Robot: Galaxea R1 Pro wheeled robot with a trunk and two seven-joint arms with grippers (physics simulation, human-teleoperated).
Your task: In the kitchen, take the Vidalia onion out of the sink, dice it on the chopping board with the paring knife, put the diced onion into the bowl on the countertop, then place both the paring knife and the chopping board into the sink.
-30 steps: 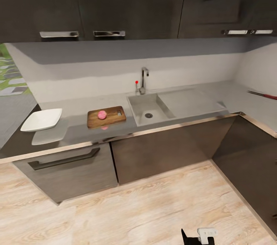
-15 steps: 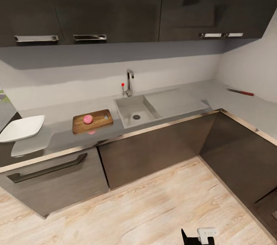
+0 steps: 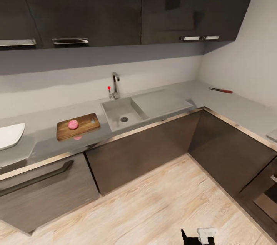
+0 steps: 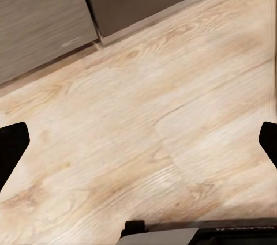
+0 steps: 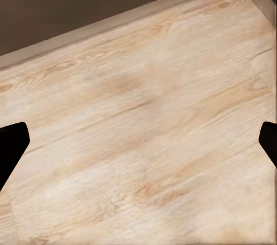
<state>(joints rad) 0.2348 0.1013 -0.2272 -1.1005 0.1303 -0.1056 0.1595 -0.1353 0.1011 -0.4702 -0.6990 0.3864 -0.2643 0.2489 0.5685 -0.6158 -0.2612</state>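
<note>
Jaws apart, paring knife (image 3: 221, 90) seemingly tip-left

On the countertop (image 3: 46, 120) there are one chopping board (image 3: 78, 125) with one Vidalia onion (image 3: 73, 124) on it, one bowl (image 3: 9, 135) at its left end, one sink (image 3: 123, 112) with one tap (image 3: 115, 85), and one paring knife (image 3: 221, 90) near the right corner.

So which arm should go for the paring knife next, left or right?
Right, probably. The paring knife lies on the countertop toward the robot's right; both grippers hang open over the floor, the right one nearer.
</note>
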